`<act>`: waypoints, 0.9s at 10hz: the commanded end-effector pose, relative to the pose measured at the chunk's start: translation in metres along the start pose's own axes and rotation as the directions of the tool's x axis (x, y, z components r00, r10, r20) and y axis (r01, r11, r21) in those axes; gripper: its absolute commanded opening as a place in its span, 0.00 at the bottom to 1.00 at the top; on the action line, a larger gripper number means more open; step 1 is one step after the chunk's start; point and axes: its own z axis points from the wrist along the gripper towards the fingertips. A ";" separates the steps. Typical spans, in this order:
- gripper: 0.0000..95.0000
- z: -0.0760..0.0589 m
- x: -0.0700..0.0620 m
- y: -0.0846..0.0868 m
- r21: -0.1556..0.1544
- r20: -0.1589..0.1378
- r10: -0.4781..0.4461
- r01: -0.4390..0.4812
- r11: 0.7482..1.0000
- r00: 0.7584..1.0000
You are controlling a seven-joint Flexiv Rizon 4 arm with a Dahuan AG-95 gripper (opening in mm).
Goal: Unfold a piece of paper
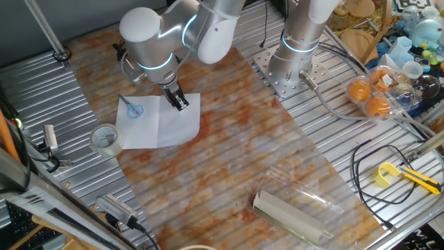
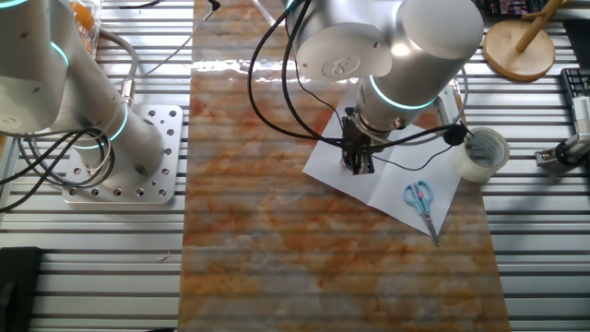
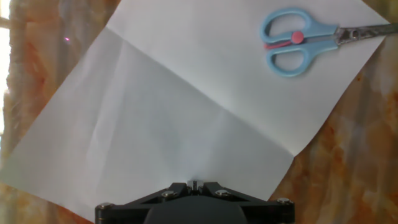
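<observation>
The piece of paper (image 1: 158, 123) lies spread open and flat on the orange-marbled mat, with a crease across its middle. It also shows in the other fixed view (image 2: 387, 175) and fills the hand view (image 3: 186, 106). Blue-handled scissors (image 1: 132, 108) lie on one corner of it, seen also in the other fixed view (image 2: 420, 199) and the hand view (image 3: 292, 43). My gripper (image 1: 180, 103) points down at the sheet near its edge, on the half without the scissors. Its jaws are closed together, with the tips (image 3: 194, 184) at the paper's surface; I cannot tell whether they touch it.
A roll of clear tape (image 1: 105, 139) stands just off the paper's scissors end (image 2: 484, 152). A grey-white roll in a clear casing (image 1: 291, 212) lies at the mat's near end. A second arm's base (image 1: 295, 66) stands beside the mat. Oranges (image 1: 371, 97) and cables lie to the right.
</observation>
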 end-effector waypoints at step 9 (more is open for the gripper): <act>0.00 -0.001 -0.004 0.024 -0.005 -0.002 0.028 -0.028 1.000 1.000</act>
